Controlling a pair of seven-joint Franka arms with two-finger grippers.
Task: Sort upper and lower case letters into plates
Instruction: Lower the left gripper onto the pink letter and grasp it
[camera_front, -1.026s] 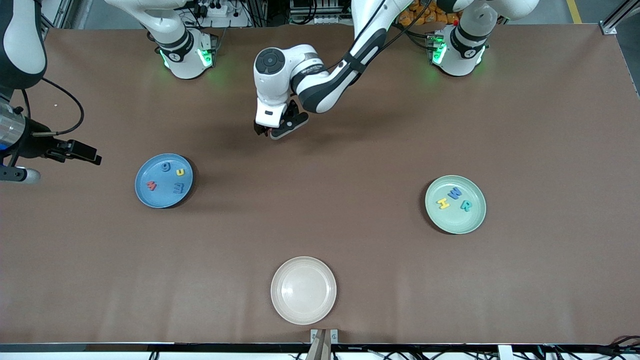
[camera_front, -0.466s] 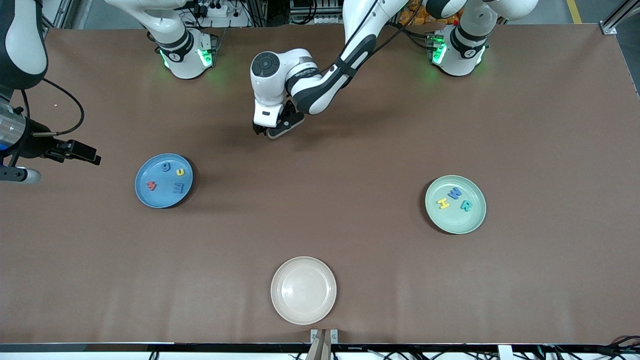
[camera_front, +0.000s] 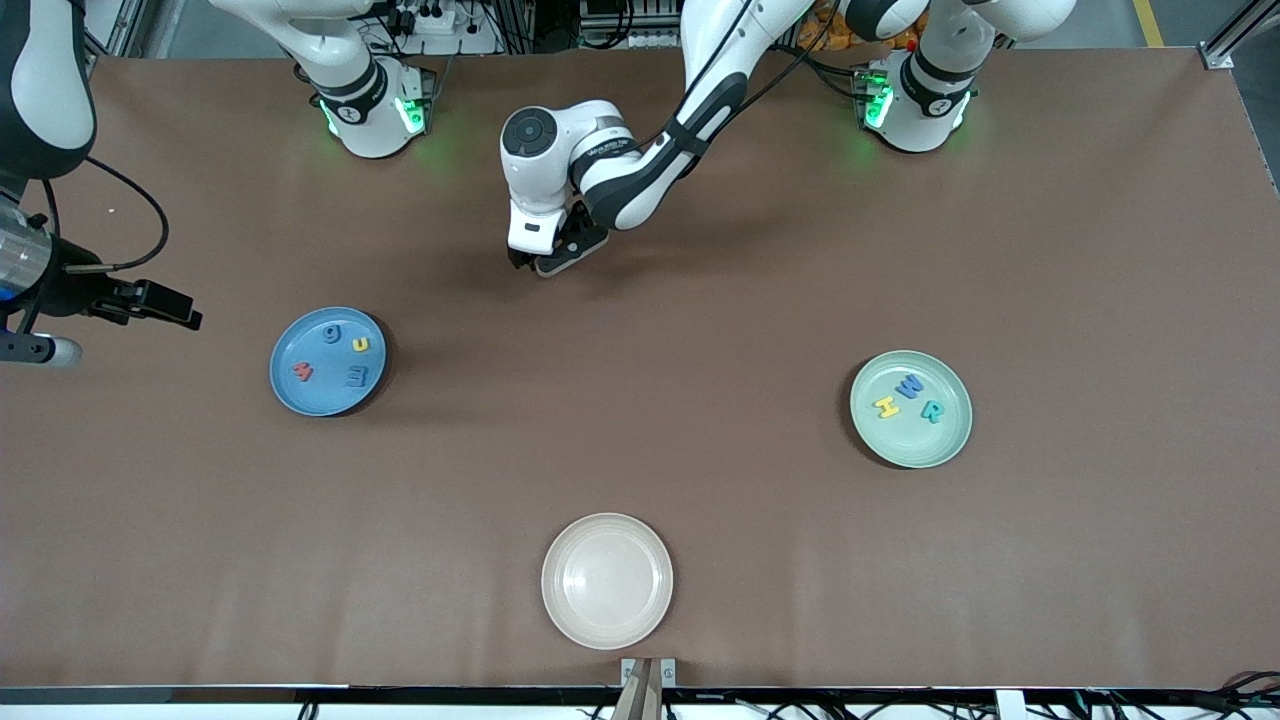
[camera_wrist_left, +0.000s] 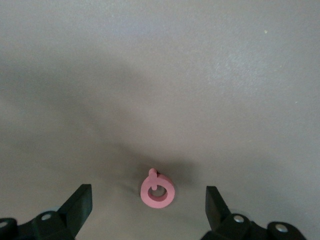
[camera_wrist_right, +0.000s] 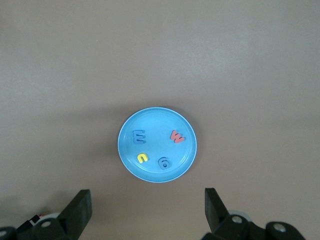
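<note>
Fingers, left gripper (camera_wrist_left: 147, 210): we see both spread wide, one on each side of the pink Q (camera_wrist_left: 157, 189), neither touching it; nothing held.
Fingers, right gripper (camera_wrist_right: 147, 212): spread just as wide, empty.
Left gripper, place: we put it low over the table (camera_front: 700, 480), midway along the robots' edge, between the two bases; its arm reaches in from its base.
Right gripper, place: up in the air at the right arm's end of the table, looking down on the blue plate (camera_wrist_right: 128, 150); this arm waits.
Pink Q: flat on the bare cloth under the left gripper, in no plate; in the front view the gripper hides it.
Blue plate: toward the right arm's end. We count four letters in it: blue g (camera_front: 333, 333), yellow u (camera_front: 361, 345), blue E (camera_front: 357, 376), red letter (camera_front: 303, 372) that reads as w or m, case unclear to us.
Green plate (camera_front: 950, 445): toward the left arm's end, well apart from the blue one. Three letters in a triangle: yellow H (camera_front: 886, 407), blue W (camera_front: 910, 387), teal R (camera_front: 932, 411).
Cream plate (camera_front: 607, 580): nearest the front camera, mid-table, no letters in it.
</note>
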